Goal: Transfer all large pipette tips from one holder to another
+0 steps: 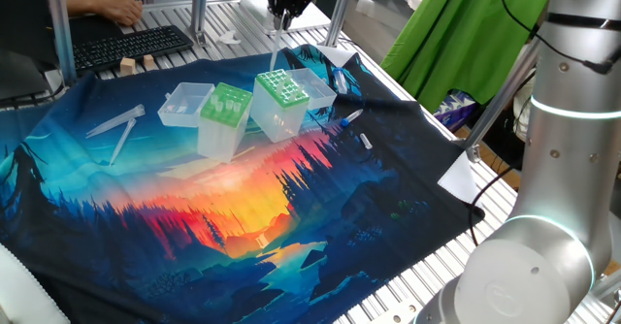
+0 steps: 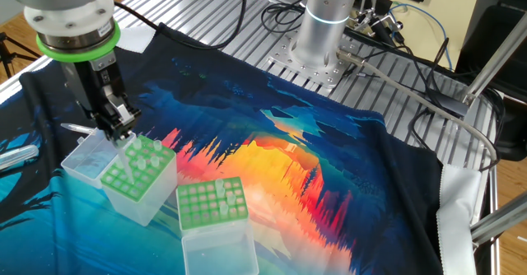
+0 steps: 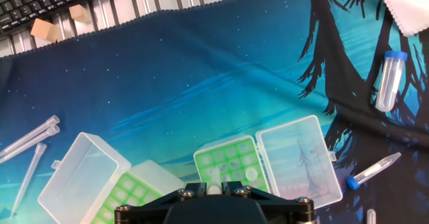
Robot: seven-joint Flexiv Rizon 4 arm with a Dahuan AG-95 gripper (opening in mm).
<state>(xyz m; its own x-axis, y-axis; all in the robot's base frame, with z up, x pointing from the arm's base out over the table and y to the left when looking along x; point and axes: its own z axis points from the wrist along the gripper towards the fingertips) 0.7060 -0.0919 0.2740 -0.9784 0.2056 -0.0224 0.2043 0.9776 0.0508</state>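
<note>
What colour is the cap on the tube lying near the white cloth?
Blue cap, clearest in the hand view.

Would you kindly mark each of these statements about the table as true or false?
1. The gripper holds a clear pipette tip. True.
2. Both boxes have their lids closed. False: the darker green box and the light-green box both stand with lids open.
3. A blue-capped tube lies on the cloth. True.
4. The gripper hangs over the keyboard. False: it hangs above the darker green box.
5. Loose tips lie on the cloth. True.
</note>
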